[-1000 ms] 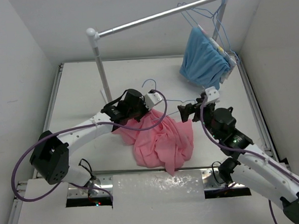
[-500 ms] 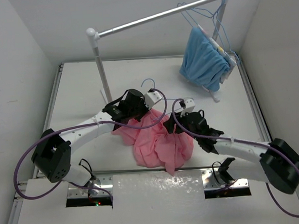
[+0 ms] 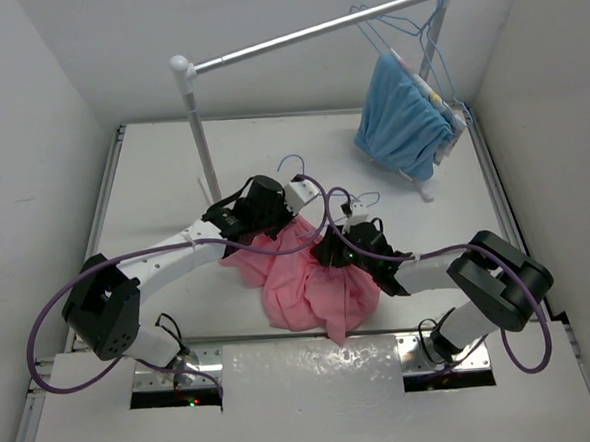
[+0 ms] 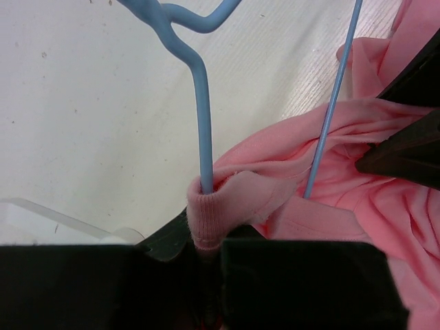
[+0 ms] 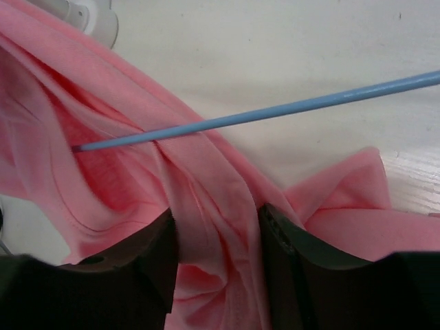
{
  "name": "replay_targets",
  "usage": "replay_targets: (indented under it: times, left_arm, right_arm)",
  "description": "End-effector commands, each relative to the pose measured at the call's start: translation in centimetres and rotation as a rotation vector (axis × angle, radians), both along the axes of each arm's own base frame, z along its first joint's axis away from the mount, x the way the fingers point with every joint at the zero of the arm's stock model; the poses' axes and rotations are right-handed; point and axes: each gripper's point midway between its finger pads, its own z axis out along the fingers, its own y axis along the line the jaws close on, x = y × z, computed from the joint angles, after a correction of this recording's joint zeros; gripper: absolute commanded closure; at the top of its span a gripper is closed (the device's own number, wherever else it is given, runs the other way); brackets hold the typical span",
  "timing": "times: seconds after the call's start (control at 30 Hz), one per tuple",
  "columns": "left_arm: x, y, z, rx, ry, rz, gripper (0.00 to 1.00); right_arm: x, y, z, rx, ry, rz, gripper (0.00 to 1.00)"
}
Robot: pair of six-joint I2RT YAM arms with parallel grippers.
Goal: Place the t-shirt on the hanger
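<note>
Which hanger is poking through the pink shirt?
The light-blue hanger down on the table, one shoulder through the t-shirt collar. The other hangers hang on the silver rail.

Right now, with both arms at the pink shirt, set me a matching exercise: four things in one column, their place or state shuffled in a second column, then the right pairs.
Things
1. t-shirt
2. hanger
3. light-blue garment
4. left gripper

Places or states
A. hangs at the right end of the silver rail
B. shut on the pink collar
C. lies heaped on the table
D. its blue wire shoulder goes into the pink collar

Pairs: 1-C, 2-D, 3-A, 4-B
</note>
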Motion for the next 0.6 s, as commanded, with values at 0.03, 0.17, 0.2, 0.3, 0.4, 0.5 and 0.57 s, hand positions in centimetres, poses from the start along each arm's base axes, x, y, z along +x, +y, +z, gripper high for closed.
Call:
replay_targets:
  times: [0.03,0.17,0.2,0.3,0.4,0.5,0.57]
  left_arm:
    - [1.8,-1.1,3.5,-0.085,-0.089,0.018,1.00]
    - [2.0,-0.5,4.0,-0.107,-0.085,0.027,1.00]
    - [2.0,-0.5,4.3,-0.114,-0.089,0.020,1.00]
    - [2.1,0.6,4.4,-0.110,-0.096,0.019,1.00]
    - [2.4,1.9,4.1,-0.119,-0.105,0.016,1.00]
    - [1.4,2.0,3.4,-0.115,-0.093,-0.059,1.00]
    - [0.2,1.9,2.8,-0.110,-0.087,-0.119,1.00]
  right_arm:
    - [0.6,0.4,0.0,0.009,0.008,-0.030,0.63]
    - [0.0,-2.4,-2.2,-0.070,0.061,-0.130,1.00]
    - [-0.1,-3.3,-2.5,-0.085,0.068,-0.163,1.00]
    - [0.0,-7.2,-3.1,-0.108,0.087,-0.278,1.00]
    - [0.3,-11.3,-3.0,-0.066,0.095,-0.387,1.00]
    - [1.0,-14.0,-2.8,-0.111,0.095,-0.438,1.00]
    - [1.3,-14.9,-2.4,-0.103,0.096,-0.459,1.00]
